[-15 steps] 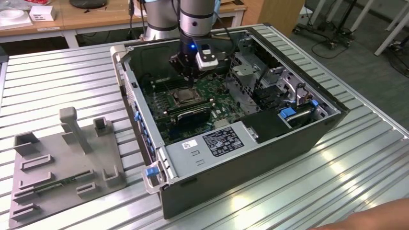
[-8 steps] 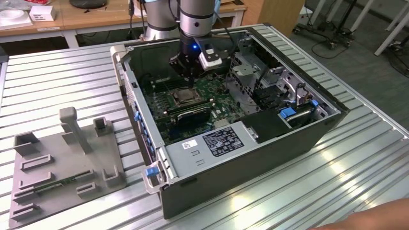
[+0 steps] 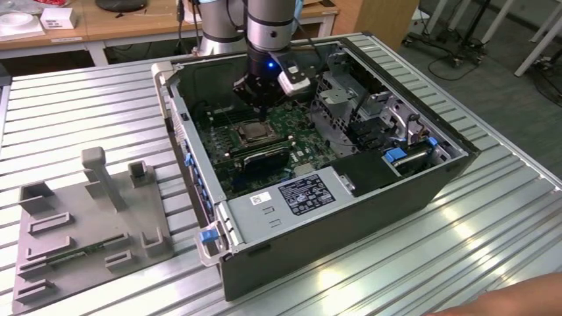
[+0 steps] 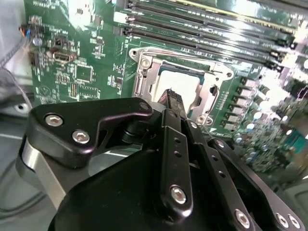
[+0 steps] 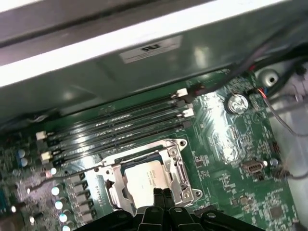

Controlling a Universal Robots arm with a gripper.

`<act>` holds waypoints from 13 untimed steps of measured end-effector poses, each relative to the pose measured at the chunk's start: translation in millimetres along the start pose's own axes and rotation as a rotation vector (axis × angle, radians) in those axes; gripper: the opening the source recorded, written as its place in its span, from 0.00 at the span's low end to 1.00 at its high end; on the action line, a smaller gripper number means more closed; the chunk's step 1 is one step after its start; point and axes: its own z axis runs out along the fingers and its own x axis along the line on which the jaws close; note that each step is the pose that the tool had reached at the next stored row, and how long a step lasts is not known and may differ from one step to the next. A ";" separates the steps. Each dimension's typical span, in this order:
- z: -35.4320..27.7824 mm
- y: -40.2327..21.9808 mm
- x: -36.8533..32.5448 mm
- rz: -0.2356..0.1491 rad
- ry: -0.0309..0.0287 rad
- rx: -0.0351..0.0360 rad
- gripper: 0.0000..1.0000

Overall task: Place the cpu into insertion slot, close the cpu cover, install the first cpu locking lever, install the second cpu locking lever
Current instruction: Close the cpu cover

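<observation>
The cpu lies flat in the insertion slot on the green board, its silver top showing. The cpu cover is down over it, the steel frame ringing the chip. A thin locking lever runs beside the socket; whether it is latched I cannot tell. My gripper hovers just above one edge of the socket with its black fingertips pressed together and nothing between them. The exterior view shows the gripper inside the open computer case, over the far side of the socket.
Long black memory slots run beside the socket. Case walls and a drive cage hem in the arm. A grey fixture tray lies on the ribbed table at the exterior view's left. A person's arm shows at the lower right corner.
</observation>
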 end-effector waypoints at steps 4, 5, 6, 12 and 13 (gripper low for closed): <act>0.9 -0.3 0.8 -0.054 0.0007 -0.0003 0.11; 1.3 -0.3 0.9 -0.066 0.0009 -0.0003 0.11; 1.7 -0.4 1.0 -0.080 0.0011 -0.0003 0.11; 4.8 -0.7 1.8 -0.171 0.0025 -0.0006 0.11; 5.2 -0.9 2.2 -0.183 0.0028 -0.0006 0.11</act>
